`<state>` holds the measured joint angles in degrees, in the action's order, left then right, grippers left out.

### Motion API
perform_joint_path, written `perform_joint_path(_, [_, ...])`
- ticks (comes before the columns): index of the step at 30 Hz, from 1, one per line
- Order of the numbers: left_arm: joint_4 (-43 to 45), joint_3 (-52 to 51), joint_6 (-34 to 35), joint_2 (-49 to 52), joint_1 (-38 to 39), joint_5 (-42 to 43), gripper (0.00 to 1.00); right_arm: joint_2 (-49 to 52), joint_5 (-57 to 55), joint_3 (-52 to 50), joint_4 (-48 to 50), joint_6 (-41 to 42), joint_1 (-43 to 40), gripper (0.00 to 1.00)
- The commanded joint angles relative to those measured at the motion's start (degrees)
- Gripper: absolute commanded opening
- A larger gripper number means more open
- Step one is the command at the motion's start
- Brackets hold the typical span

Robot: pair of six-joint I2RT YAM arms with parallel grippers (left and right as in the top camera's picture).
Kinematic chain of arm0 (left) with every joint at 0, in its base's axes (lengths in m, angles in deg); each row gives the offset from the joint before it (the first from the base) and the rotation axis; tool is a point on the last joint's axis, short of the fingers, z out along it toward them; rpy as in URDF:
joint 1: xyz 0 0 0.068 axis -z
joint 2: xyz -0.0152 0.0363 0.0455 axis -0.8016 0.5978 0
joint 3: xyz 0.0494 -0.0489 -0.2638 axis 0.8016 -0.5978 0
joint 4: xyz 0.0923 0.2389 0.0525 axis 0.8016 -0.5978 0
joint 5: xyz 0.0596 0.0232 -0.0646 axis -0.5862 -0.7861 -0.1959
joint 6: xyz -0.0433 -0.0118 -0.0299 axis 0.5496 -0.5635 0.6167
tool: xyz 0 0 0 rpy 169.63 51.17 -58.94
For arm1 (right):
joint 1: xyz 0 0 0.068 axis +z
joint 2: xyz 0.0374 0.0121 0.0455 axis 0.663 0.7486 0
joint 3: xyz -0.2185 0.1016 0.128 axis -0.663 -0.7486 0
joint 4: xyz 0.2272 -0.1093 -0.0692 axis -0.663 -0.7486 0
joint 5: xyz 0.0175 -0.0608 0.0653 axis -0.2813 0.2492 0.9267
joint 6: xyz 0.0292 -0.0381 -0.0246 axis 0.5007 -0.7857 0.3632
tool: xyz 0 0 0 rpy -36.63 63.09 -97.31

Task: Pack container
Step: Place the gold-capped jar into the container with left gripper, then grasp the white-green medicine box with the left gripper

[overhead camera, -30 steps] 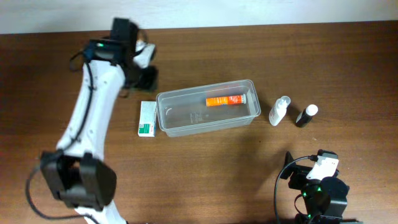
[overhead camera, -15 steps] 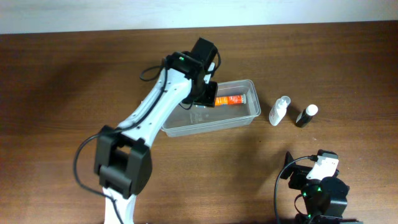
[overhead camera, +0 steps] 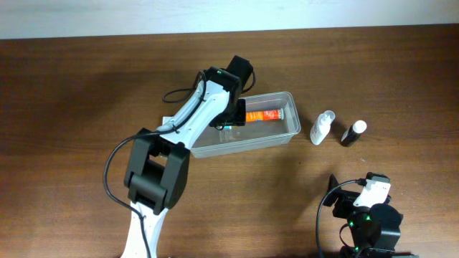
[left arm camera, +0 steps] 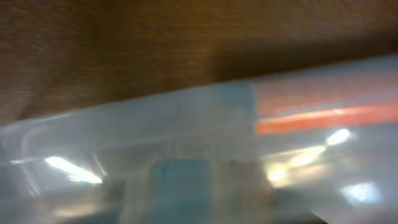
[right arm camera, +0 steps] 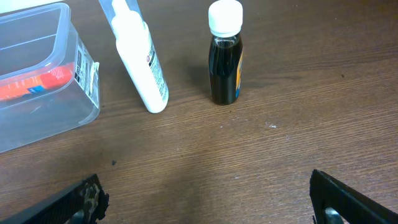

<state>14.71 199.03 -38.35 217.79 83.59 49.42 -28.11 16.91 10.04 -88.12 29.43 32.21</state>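
Note:
The clear plastic container [overhead camera: 276,138] sits mid-table with an orange tube [overhead camera: 262,115] lying in its back right part. My left gripper [overhead camera: 234,113] hangs over the container's middle, just left of the tube. Its view is blurred: it shows the container's wall [left arm camera: 124,124], the tube [left arm camera: 323,113] and a teal patch [left arm camera: 180,186] low down, and the jaws cannot be made out. My right gripper [right arm camera: 211,208] is open and empty near the front edge, its fingertips [right arm camera: 87,199] wide apart. The container's corner [right arm camera: 81,93] shows at that view's left.
A white bottle [overhead camera: 322,127] stands right of the container, also in the right wrist view [right arm camera: 140,56]. A dark bottle with a white cap [overhead camera: 353,133] stands beside it [right arm camera: 224,62]. The left arm [overhead camera: 183,125] crosses the container's left end. The right arm's base [overhead camera: 366,218] is at the front right.
My left arm swung from the back left to over the container, then settled a little lower. It now covers the white and green box seen earlier by the container's left end.

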Motion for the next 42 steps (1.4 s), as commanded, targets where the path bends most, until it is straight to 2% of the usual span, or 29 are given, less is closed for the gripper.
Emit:
perform_joint_path(1, [0.92,0.17,4.87,0.94,-0.35,-5.66,0.52,-0.57,0.52,-0.33,0.17,-0.24,0.31,0.98])
perform_joint_path(3, [2.75,0.17,4.87,0.94,-0.35,-5.73,0.55,-0.57,0.52,-0.33,0.17,-0.22,0.31,0.98])
perform_joint_path(7, [3.56,0.17,4.87,0.94,-0.31,-4.46,0.76,-0.57,0.52,-0.33,0.17,-0.24,0.33,0.98])
perform_joint_path(8, [3.56,0.17,4.87,0.94,-0.31,-3.30,0.79,-0.57,0.52,-0.33,0.17,-0.24,0.33,0.98])
perform_joint_path(15, [3.06,0.20,4.81,0.22,-0.48,2.01,0.79,-0.57,0.52,-0.33,0.17,-0.24,0.31,0.98])
perform_joint_path(19, [1.16,0.26,1.27,-4.59,-0.57,4.87,0.80,-0.57,0.52,-0.33,0.17,-0.24,0.31,0.99])
perform_joint_path(20, [0.37,0.26,-0.90,-8.24,-0.59,4.85,0.86,-0.57,0.52,-0.33,0.17,-0.24,0.31,0.98])
perform_joint_path(21, [0.28,0.28,-1.84,-9.79,-0.57,4.87,0.87,-0.57,0.52,-0.33,0.17,-0.24,0.31,0.99])
perform_joint_path(22, [0.35,0.28,-2.64,-13.60,-0.61,4.85,0.99,-0.57,0.52,-0.33,0.17,-0.24,0.31,0.98])
perform_joint_path(23, [0.50,0.28,-3.52,-16.00,-0.74,4.83,0.99,-0.57,0.52,-0.33,0.17,-0.24,0.31,0.98])
perform_joint_path(25, [-1.29,0.28,-12.79,-21.44,-1.64,4.37,0.99,-0.57,0.52,-0.33,0.17,-0.24,0.33,0.98])
perform_joint_path(26, [-3.06,0.28,-14.19,-23.26,-2.27,2.51,0.96,-0.57,0.52,-0.33,0.17,-0.24,0.33,0.98])
perform_joint_path(28, [-9.27,0.28,-14.10,-26.88,-4.31,-6.60,0.84,-0.57,0.52,-0.33,0.17,-0.22,0.31,0.98])
perform_joint_path(29, [-13.49,0.28,-13.55,-27.91,-5.92,-12.48,0.83,-0.57,0.52,-0.33,0.17,-0.24,0.31,0.98])
perform_joint_path(30, [-16.57,0.26,-11.82,-27.91,-7.37,-14.80,0.87,-0.57,0.52,-0.33,0.17,-0.24,0.31,0.98])
perform_joint_path(31, [-18.03,0.13,-11.17,-27.78,-8.35,-14.91,0.87,-0.57,0.52,-0.33,0.17,-0.24,0.31,0.98])
perform_joint_path(32, [-19.67,-0.59,-10.10,-27.41,-9.99,-14.25,0.93,-0.57,0.52,-0.33,0.17,-0.24,0.33,0.98])
perform_joint_path(35, [-19.19,-5.25,-9.97,-26.25,-14.71,-10.08,0.96,-0.57,0.52,-0.33,0.17,-0.22,0.33,0.98])
perform_joint_path(37, [-15.65,-9.86,-10.82,-25.31,-17.88,-7.30,0.99,-0.57,0.52,-0.33,0.17,-0.24,0.31,0.98])
perform_joint_path(39, [-9.64,-15.74,-15.72,-24.26,-21.14,-1.66,0.99,-0.57,0.52,-0.33,0.17,-0.22,0.33,0.98])
perform_joint_path(42, [-4.74,-21.18,-18.67,-22.75,-23.93,2.21,0.99,-0.57,0.52,-0.33,0.17,-0.24,0.31,0.98])
